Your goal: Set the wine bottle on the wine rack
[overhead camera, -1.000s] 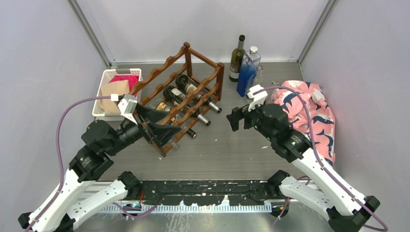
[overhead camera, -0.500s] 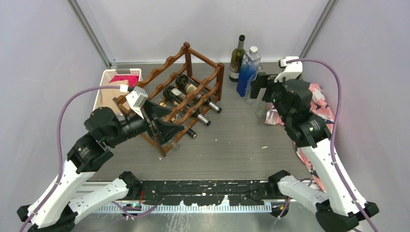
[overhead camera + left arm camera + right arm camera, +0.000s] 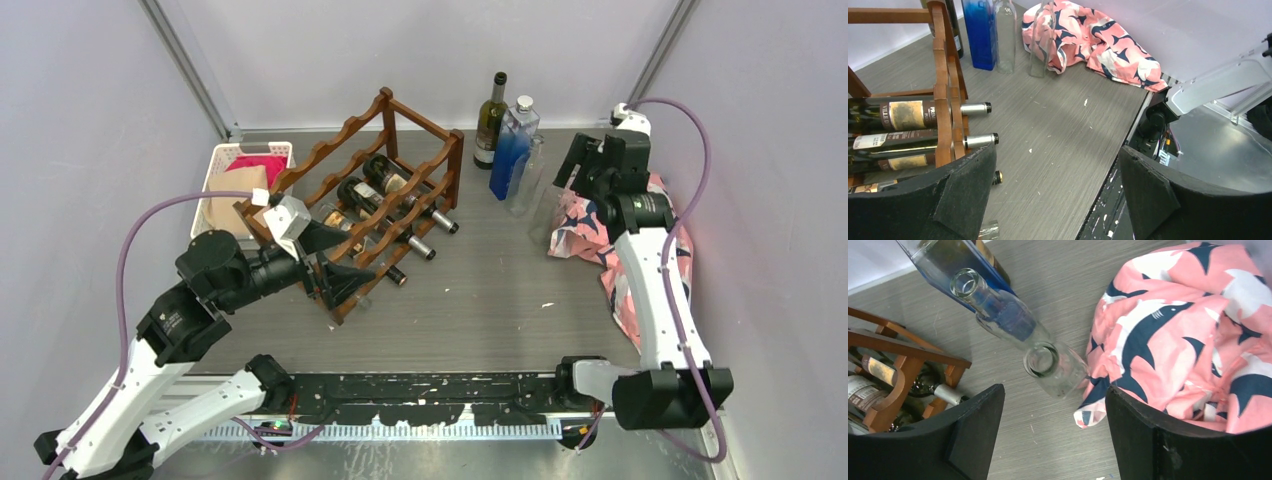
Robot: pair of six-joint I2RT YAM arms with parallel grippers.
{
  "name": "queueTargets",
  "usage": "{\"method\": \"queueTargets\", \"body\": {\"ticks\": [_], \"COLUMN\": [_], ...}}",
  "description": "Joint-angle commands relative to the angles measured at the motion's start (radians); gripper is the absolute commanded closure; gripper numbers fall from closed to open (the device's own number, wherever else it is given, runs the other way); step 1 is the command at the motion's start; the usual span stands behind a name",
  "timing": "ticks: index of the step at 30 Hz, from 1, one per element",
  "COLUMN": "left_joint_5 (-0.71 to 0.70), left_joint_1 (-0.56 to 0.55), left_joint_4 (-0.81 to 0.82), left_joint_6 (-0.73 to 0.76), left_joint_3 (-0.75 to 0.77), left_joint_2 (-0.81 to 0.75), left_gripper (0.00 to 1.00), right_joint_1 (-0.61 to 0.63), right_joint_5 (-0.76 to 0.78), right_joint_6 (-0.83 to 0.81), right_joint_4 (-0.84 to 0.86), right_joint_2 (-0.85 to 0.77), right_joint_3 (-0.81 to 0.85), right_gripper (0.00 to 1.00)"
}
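Hovering near the far right corner of the worktop, the right gripper (image 3: 1054, 395) looks down at a slant on a clear wine bottle (image 3: 1055, 371), and that's my pick for the one going in. It stands upright, long axis vertical, open mouth pointing up at the pincer, just beside the pink shark-print cloth (image 3: 1198, 340). The jaws are spread wide, one to each side of the bottle in the wrist view, with nothing held and no contact that I can see. A second clear bottle (image 3: 998, 310), a blue bottle (image 3: 510, 155) and a dark green bottle (image 3: 490, 118) crowd just beyond it toward the far edge. Tight company! The wine rack (image 3: 944, 75) sits to the left of them, with several stocked bottles (image 3: 903, 115) lying in its cradles, necks poking out toward the right edge. The left gripper (image 3: 1058, 155) sits at the rack's near corner, jaws wide, empty, well apart from the target. So it's the right arm's job, I'd say: drop over the neck, close, then tip the bottle flat to match those cradles.
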Motion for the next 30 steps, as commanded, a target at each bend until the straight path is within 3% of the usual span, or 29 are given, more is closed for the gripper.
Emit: {"method": "queueTargets", "body": {"ticks": [1,8,18,24,30], "left_joint_5": [0.02,0.042,0.054,0.106,0.237], "left_joint_1": [0.006,0.006,0.006,0.006,0.005], "left_joint_4": [0.049,0.061,0.09,0.109,0.177], "left_joint_6": [0.016,0.005,-0.021,-0.026,-0.057], "left_joint_3": [-0.019,-0.022,-0.032,-0.034,-0.044], "left_joint_2": [-0.013,0.001,0.019,0.028,0.05], "left_gripper": [0.09,0.1,0.1,0.11,0.13], "right_joint_1": [0.002,0.003,0.001,0.01,0.022], "right_joint_5": [-0.066,-0.054,-0.028,-0.026,-0.226], "right_joint_6": [-0.004,-0.034,-0.059,-0.076,-0.017], "right_joint_4": [0.037,0.039,0.018,-0.006,-0.045], "right_joint_2": [0.088,0.225,0.276,0.223,0.073], "right_joint_3": [0.084,0.154,0.164,0.151,0.114], "right_gripper": [0.23,0.31,0.59,0.93,0.99]}}
